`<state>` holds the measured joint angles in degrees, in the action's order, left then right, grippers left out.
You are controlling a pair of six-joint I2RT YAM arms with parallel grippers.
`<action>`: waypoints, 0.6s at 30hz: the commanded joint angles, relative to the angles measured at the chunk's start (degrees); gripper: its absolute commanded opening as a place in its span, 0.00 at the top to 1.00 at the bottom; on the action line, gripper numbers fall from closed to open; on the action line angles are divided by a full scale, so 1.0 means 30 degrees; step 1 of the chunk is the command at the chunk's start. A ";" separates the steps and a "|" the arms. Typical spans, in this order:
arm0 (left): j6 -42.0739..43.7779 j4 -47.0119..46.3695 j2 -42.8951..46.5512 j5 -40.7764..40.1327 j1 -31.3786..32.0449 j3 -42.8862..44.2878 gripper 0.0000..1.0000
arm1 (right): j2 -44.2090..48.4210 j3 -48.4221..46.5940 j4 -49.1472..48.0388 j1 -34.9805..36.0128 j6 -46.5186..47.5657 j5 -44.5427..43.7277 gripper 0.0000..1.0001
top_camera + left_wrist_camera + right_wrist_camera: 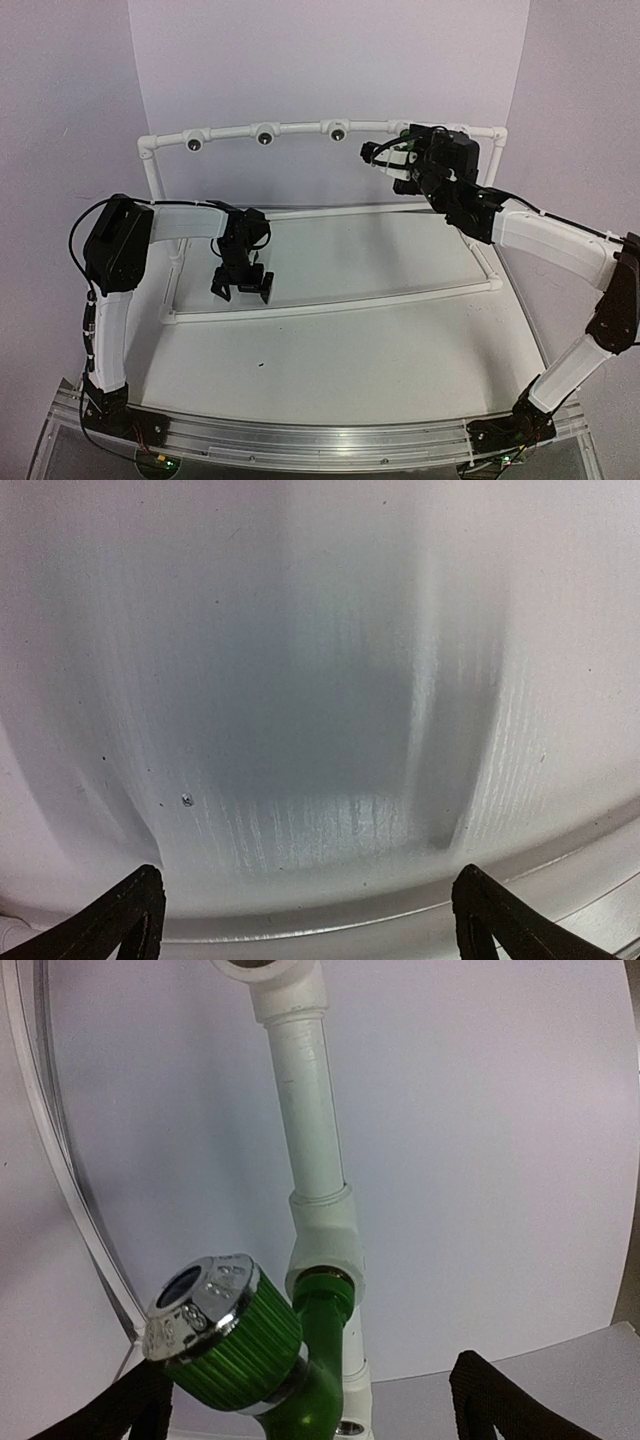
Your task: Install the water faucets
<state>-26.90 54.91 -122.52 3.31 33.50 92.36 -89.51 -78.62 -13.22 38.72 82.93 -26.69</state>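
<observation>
The bright-green faucet point(250, 1350) has a ribbed green knob with a silver round end. Its green stem sits in the mouth of a white tee fitting point(325, 1235) on the upright-looking white pipe. In the top view a bit of green point(404, 149) shows at the right end of the far rail. My right gripper point(310, 1392) is open around the faucet. Its left finger point(140, 1405) is beside the knob and its right finger point(485, 1390) stands well apart from it. My left gripper point(241, 285) is open and empty, pointing down just above the table point(320, 680).
A white pipe frame lies on the table, with a front pipe point(330, 300) and a raised far rail carrying four empty tee fittings point(265, 135) with dark holes. The left gripper hangs inside the frame, next to the front pipe point(330, 895).
</observation>
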 commanded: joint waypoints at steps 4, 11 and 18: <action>-0.0156 -0.0571 0.1053 -0.0152 0.0056 -0.0168 0.00 | -0.0488 0.0558 -0.2276 0.0101 -0.1732 0.0087 0.23; -0.0262 -0.0697 0.1209 -0.0083 0.0055 -0.0484 0.00 | -0.1015 0.1020 -0.3023 0.0074 -0.3066 -0.0500 0.37; -0.0194 -0.0594 0.1197 -0.0167 0.0056 -0.0346 0.00 | -0.1517 0.1243 -0.4220 -0.0160 -0.3892 -0.0929 0.43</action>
<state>-27.09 53.45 -122.32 3.33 33.50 91.11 -92.96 -75.87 -21.85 38.73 74.54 -27.87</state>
